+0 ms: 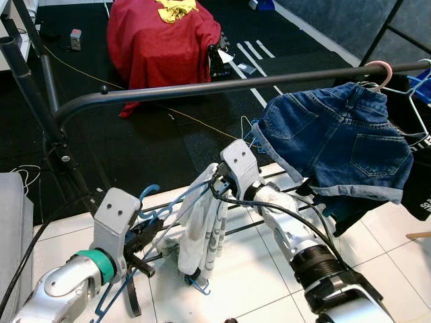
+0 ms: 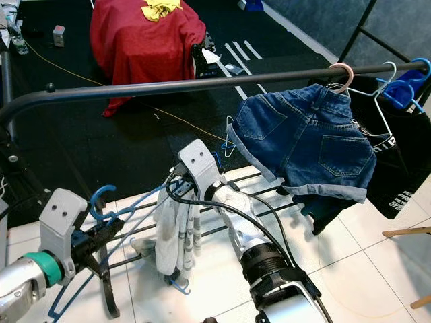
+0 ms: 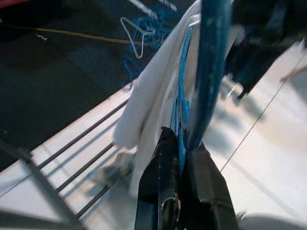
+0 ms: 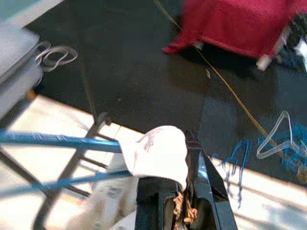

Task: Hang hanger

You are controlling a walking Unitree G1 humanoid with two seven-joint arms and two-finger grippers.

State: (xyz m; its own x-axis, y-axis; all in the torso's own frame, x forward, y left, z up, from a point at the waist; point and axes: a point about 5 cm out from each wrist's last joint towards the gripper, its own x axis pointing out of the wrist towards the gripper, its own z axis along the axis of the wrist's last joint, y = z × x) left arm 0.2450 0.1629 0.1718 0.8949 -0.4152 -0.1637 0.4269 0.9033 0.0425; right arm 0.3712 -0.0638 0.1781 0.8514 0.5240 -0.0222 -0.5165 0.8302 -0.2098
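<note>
Gripping one blue hanger (image 2: 111, 214) with left hand (image 2: 94, 245) clamped, right hand (image 2: 176, 176) pinching its white garment (image 2: 176, 235)

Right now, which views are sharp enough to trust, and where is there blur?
Both eye views are sharp: the rail, the denim shorts and the blue hanger read clearly. The left wrist view is soft, the left gripper and white cloth smeared close up. The right wrist view is blurred near the right gripper, its floor beyond crisper.
</note>
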